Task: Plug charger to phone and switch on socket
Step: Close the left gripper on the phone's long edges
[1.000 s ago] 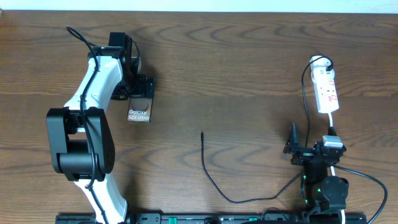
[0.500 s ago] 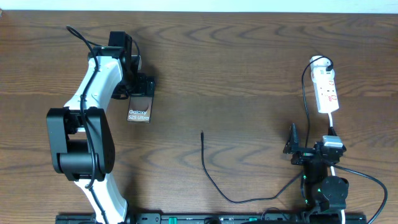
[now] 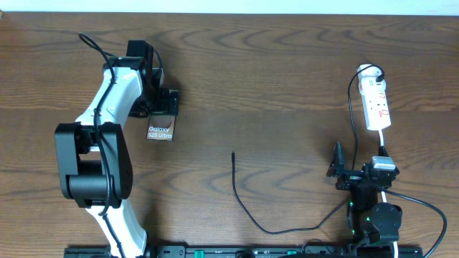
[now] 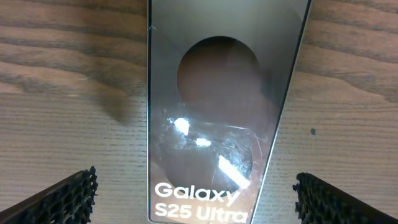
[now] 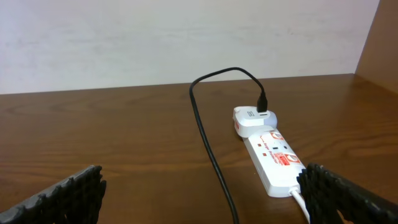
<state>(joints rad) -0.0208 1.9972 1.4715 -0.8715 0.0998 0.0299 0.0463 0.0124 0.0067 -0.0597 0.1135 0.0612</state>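
Note:
The phone [image 3: 161, 127] lies flat on the table, its "Galaxy S25 Ultra" lettering facing up. My left gripper [image 3: 163, 104] hovers over its far end, open. In the left wrist view the phone [image 4: 217, 93] runs between the two fingertips [image 4: 68, 196] without touching them. The charger cable [image 3: 242, 204] lies loose, its connector tip [image 3: 233, 153] at mid-table. It loops right and up to a white adapter [image 3: 369, 72] in the socket [image 3: 376, 106]. My right gripper [image 3: 338, 166] stands open and empty at the near right, facing the socket [image 5: 273, 158] and the cable [image 5: 208, 143].
The socket's white cord [image 5: 301, 202] runs back toward my right arm's base [image 3: 376, 215]. The left arm's body [image 3: 97, 158] stands at the near left. A pale wall [image 5: 186, 37] backs the table's far edge.
The left arm has shifted very slightly over the phone. The right arm, cable and socket have not moved.

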